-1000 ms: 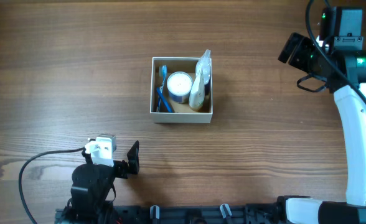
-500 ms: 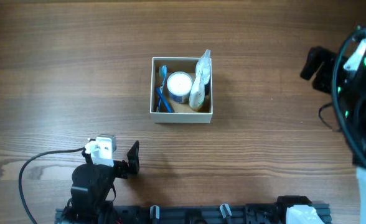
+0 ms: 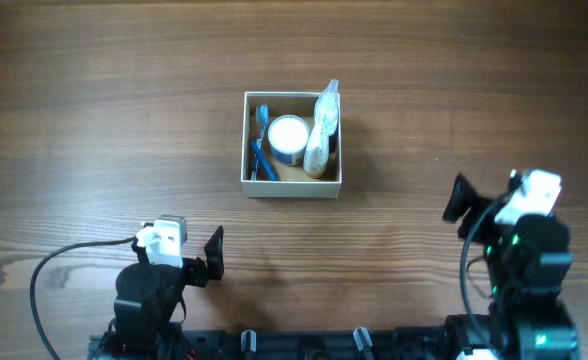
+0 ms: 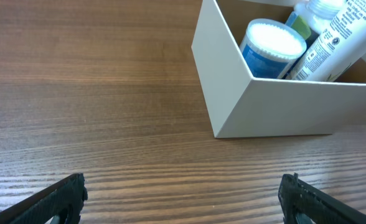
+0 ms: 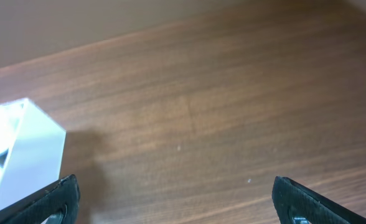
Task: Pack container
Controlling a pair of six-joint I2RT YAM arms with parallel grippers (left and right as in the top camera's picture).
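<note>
Small square cream-white cardboard container (image 3: 294, 188) sits packed at the middle of the brown wooden table (image 3: 104, 100).
Overhead: it holds a blue toothbrush (image 3: 261, 146), a round white-lidded blue jar (image 3: 287, 134) and a leaning white tube (image 3: 323, 128). Left wrist: left gripper (image 4: 183, 202) spread wide, container just ahead, tube print too small to read. Right wrist: right gripper (image 5: 177, 200) spread wide, container at the frame's left edge.

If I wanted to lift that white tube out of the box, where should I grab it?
Probably grip the tube by its flat upper end, from straight above. It leans on the right wall of the box with that end poking past the rim, while the jar crowds its lower part, blocking a side approach.
</note>
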